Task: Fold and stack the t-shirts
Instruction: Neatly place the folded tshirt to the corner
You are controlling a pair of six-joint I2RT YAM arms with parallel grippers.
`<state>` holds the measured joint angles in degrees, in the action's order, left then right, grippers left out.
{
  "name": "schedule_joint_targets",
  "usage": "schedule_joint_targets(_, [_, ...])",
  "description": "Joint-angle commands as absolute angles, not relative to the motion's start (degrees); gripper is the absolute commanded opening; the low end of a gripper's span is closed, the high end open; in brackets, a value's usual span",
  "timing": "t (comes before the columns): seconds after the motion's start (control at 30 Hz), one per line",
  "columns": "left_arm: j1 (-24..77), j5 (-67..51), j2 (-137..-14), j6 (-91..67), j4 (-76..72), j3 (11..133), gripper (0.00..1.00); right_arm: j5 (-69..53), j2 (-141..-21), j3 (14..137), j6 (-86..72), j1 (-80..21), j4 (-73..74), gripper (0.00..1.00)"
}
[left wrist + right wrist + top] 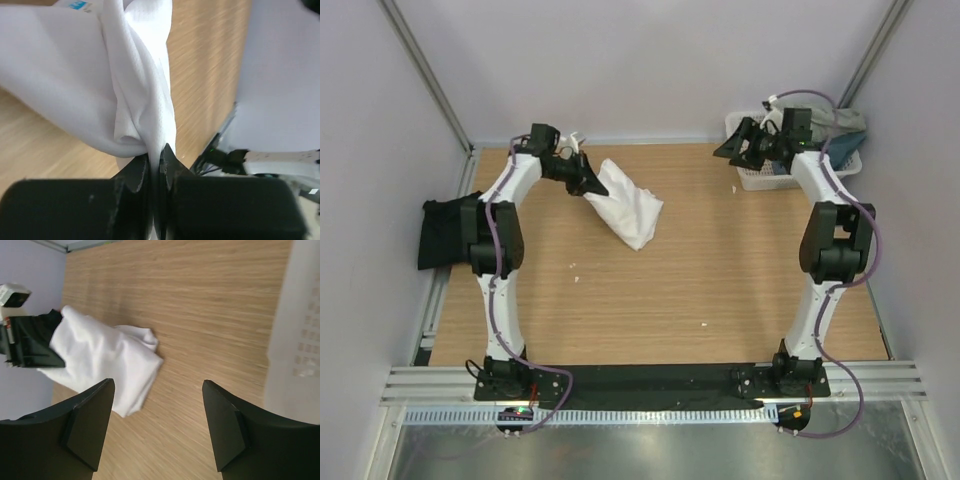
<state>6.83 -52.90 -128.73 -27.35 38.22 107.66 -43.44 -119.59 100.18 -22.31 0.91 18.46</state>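
Jaws of the left gripper [159,152]: closed on a bunched fold of the white shirt [625,210]. The cloth is pinched between the two pads and rises from them in a tight pleat, with the blue neck label [79,5] at the far end of the wrist view. Jaws of the right gripper [157,385]: wide apart, holding nothing.

The white shirt lies crumpled on the table [700,270], far-left of centre. Its long axis runs diagonally from the left gripper, at its far-left end, toward the table's middle, where the free end rests on the wood.

The right gripper hovers at the far right, just beside the basket [760,178], well apart from the shirt and facing it across the table. The left arm is therefore the nearer and is in contact, while the free end points toward the right arm's side.

Judged step: opening the shirt out flat. This probably calls for the right gripper to cross leftward to the free end.

A black shirt [440,232] lies at the table's left edge, beside the left arm. Grey cloth [845,125] sits at the basket's far side.
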Motion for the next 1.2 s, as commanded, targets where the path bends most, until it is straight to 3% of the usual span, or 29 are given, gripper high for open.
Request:
schedule_joint_targets(0.0, [5.37,-45.81,-122.61,-9.35,57.37,110.47,0.0,-37.98,-112.43,100.38,-12.84,1.14,24.78,0.77])
schedule_joint_targets(0.17, [3.79,-29.29,-123.48,4.74,73.55,117.5,0.0,-37.09,-108.55,96.59,-11.87,1.67,24.79,0.77])
schedule_joint_targets(0.47, [1.23,-2.94,-118.66,12.29,79.54,122.61,0.0,-37.35,-102.4,92.38,-11.86,1.76,23.38,0.77])
schedule_joint_targets(0.87, [0.7,8.43,-112.51,13.62,79.98,127.26,0.0,-38.41,-98.53,86.05,-13.45,1.76,20.66,0.77])
schedule_joint_targets(1.17, [0.26,14.33,-105.83,11.96,76.47,122.88,0.0,-39.2,-99.14,85.52,-14.32,1.76,19.43,0.77])
